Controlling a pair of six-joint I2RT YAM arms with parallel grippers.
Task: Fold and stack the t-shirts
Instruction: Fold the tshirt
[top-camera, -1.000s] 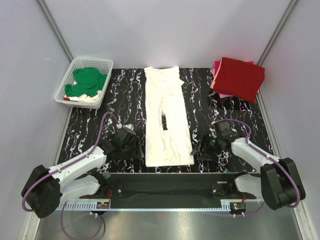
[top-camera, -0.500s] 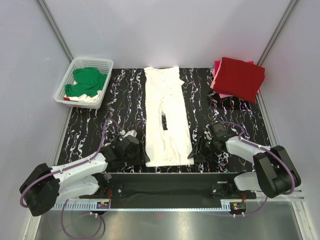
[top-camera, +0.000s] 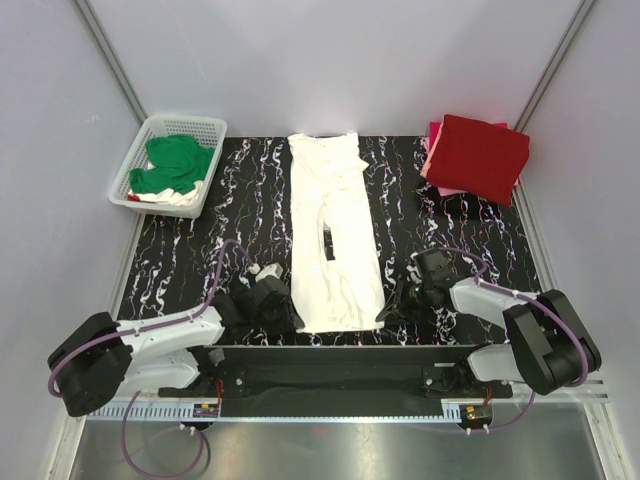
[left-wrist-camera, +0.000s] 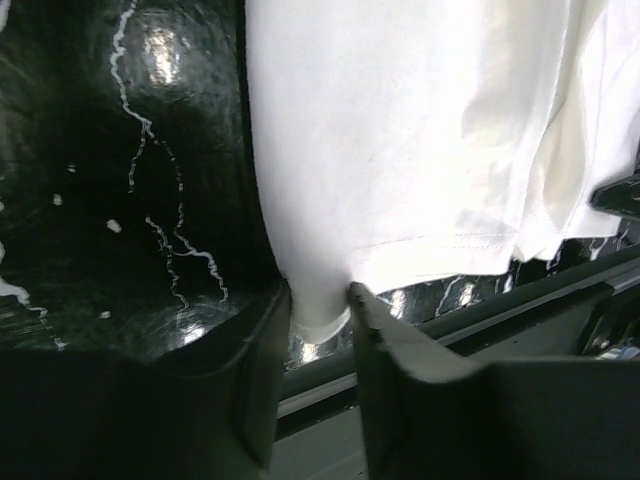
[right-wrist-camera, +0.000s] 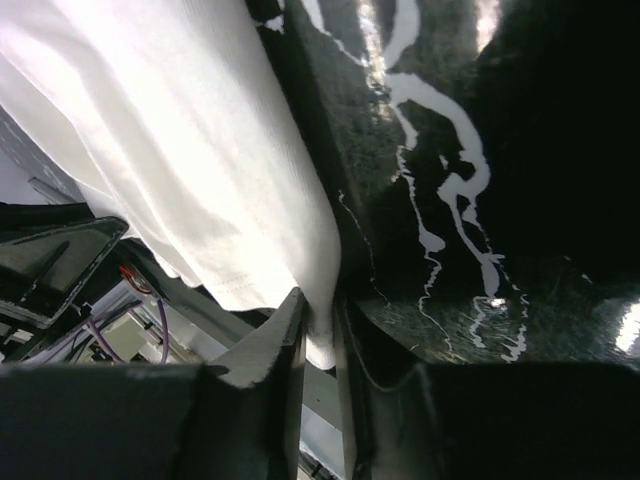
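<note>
My left gripper and right gripper each pinch a near hem corner of the white t-shirt, which lies lengthwise mid-table. I'd lift both evenly and carry the hem toward 12 o'clock, held taut, square to the collar.

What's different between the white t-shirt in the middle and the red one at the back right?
The white t-shirt lies as a long narrow strip; the red t-shirt is a compact folded square. White rests on the table, red atop a pink t-shirt. The left gripper and right gripper pinch white's near corners; nothing touches red. Both lie flat.
</note>
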